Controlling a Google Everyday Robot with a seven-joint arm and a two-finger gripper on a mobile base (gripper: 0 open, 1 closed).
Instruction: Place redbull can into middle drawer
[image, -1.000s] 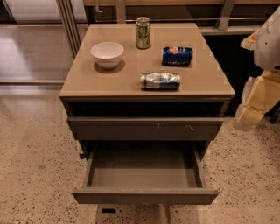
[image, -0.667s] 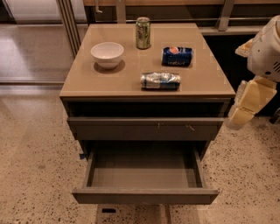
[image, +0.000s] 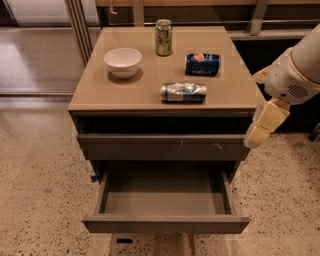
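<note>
- Gripper hangs beyond the tabletop's right edge, near the front corner, carrying nothing; fully open.
- Redbull can lies on its side near the front edge, untouched.
- Middle drawer stands pulled out.
- Step in hand, as judged: approach. Next move calls for reaching left over the can and grasping across its body.

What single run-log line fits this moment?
gripper: beside table | redbull can: lying on table | middle drawer: open, empty
</note>
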